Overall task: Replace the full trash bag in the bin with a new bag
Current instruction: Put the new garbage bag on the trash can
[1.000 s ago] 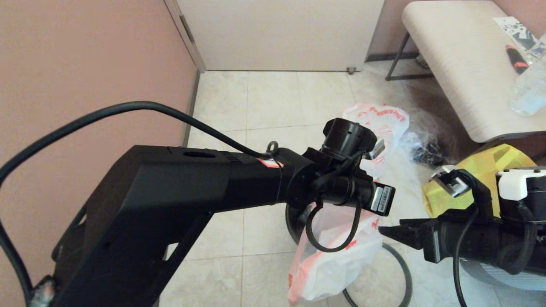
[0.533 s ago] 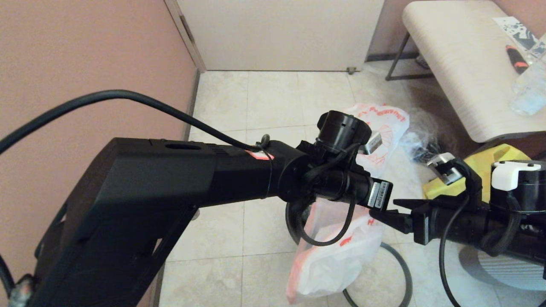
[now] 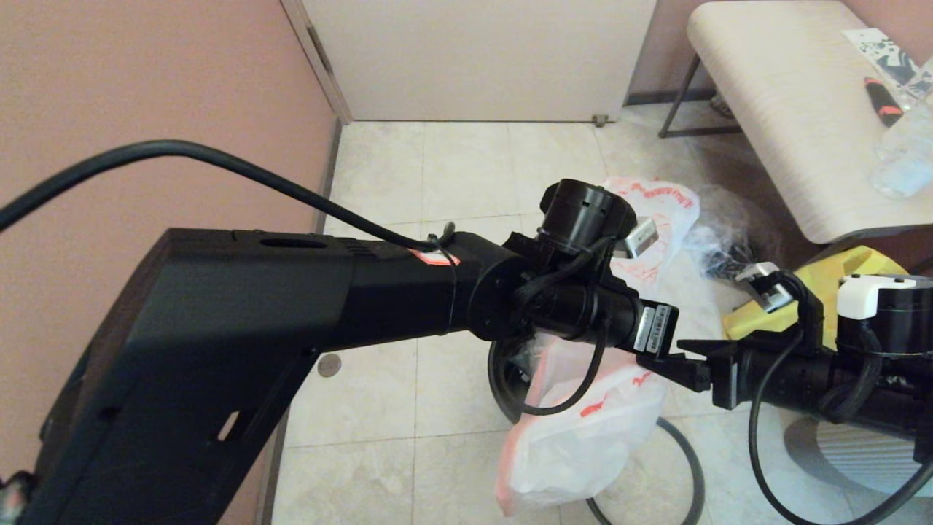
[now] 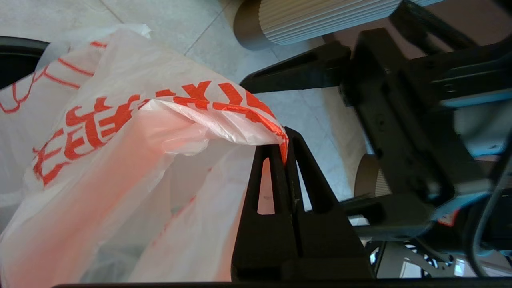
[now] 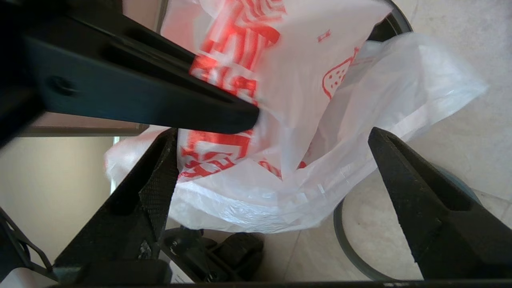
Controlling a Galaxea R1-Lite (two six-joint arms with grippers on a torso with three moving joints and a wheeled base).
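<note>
Left wrist view: the new bag is pinched at its edge by the clenched left gripper, held up over the bin; the right gripper is spread wide just right of it, nothing grasped. The full trash bag is left on the floor farther back.

The head camera looks down at the floor past both arms, while both wrist cameras sit close on the same white bag.

Even soft indoor light, faint shadows — right wrist foreground blurred.
</note>
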